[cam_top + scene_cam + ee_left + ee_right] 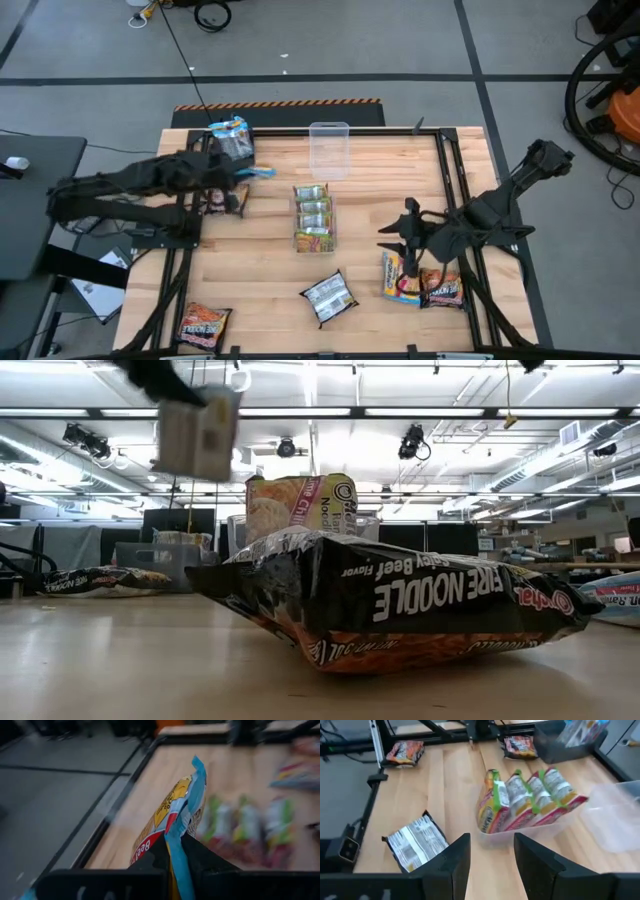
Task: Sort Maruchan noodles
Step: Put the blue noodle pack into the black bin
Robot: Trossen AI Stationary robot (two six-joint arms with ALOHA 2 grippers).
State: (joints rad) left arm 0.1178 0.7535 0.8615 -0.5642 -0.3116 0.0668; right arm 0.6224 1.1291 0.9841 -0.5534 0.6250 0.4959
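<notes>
My left gripper (pixel 243 173) is over the table's far left part and is shut on a pale blue noodle packet (pixel 259 172), seen edge-on in the left wrist view (pixel 182 810) and high up in the low view (pixel 200 430). A dark packet (pixel 222 200) lies flat on the table just below it. My right gripper (pixel 400 238) hovers open at the right, above a blue packet (pixel 397 277) and a brown-orange one (pixel 441 289) that lie flat. Its fingers (pixel 455 862) point toward a clear bin of yellow-green packets (pixel 527 802) standing on edge. My left gripper (pixel 175 855) pinches the pale blue packet between its two fingers (pixel 152 860), on the packet's end nearest the arm (pixel 176 847). The fingers come about level from the table's left. The packet sticks out past them toward the right, edge-up, lifted clear of the table.
A bin with blue packets (pixel 232 140) stands at the far left and an empty clear bin (pixel 328 150) at the far middle. The bin of yellow-green packets (pixel 314 217) is at the centre. Loose packets lie near the near edge: a silver-black one (pixel 328 297) and a brown-orange one (pixel 203 325).
</notes>
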